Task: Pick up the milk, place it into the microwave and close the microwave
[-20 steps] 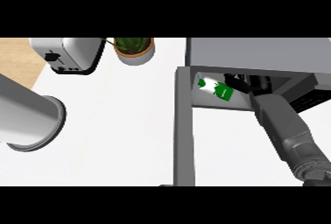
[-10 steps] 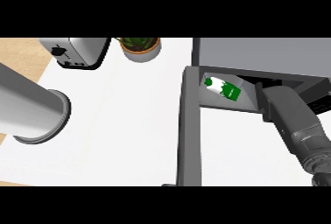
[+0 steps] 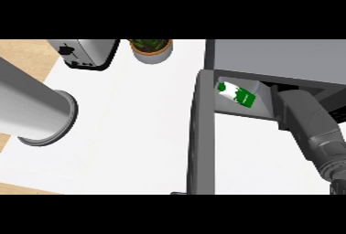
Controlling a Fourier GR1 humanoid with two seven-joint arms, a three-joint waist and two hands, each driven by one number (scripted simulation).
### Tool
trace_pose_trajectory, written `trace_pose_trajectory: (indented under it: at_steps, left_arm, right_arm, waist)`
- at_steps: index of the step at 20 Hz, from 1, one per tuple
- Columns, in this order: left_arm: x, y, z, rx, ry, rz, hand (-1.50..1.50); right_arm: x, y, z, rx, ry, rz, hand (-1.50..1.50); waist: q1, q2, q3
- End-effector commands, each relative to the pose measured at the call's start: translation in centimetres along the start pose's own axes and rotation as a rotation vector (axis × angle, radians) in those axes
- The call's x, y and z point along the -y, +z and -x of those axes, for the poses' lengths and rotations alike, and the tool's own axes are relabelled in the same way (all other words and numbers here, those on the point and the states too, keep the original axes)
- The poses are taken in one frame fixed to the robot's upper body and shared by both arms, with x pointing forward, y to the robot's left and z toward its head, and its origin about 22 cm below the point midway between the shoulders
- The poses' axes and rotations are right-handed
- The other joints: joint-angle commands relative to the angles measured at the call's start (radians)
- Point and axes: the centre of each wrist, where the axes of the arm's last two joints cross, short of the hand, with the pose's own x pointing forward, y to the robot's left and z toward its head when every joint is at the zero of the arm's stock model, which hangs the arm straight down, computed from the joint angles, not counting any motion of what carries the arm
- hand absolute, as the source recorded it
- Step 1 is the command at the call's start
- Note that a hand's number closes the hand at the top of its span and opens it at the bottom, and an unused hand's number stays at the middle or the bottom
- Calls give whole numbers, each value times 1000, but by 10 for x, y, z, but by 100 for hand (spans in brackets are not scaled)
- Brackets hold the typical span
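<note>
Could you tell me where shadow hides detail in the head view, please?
Head view: the microwave cavity is dark to the right of the milk, so the right forearm runs into shade and its hand cannot be seen; the white counter is evenly lit, without glare.

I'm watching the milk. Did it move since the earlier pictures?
No. The whole view shifts between pictures. The milk sits in the same spot inside the microwave, by the open door, so it looks unmoved.
</note>
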Motion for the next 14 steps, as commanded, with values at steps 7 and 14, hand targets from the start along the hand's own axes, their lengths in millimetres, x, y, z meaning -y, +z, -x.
trace_pose_trajectory:
  at_steps: [7, 14]
  left_arm:
    - [-5, -9, -1, 5, -11, 11, -150]
    - [-10, -9, -1, -13, -33, 6, -150]
  right_arm:
    - [31, -21, -10, 34, 50, 51, 150]
    - [42, -20, -4, 16, 50, 71, 150]
  waist:
    - [30, 31, 8]
    - [47, 39, 8]
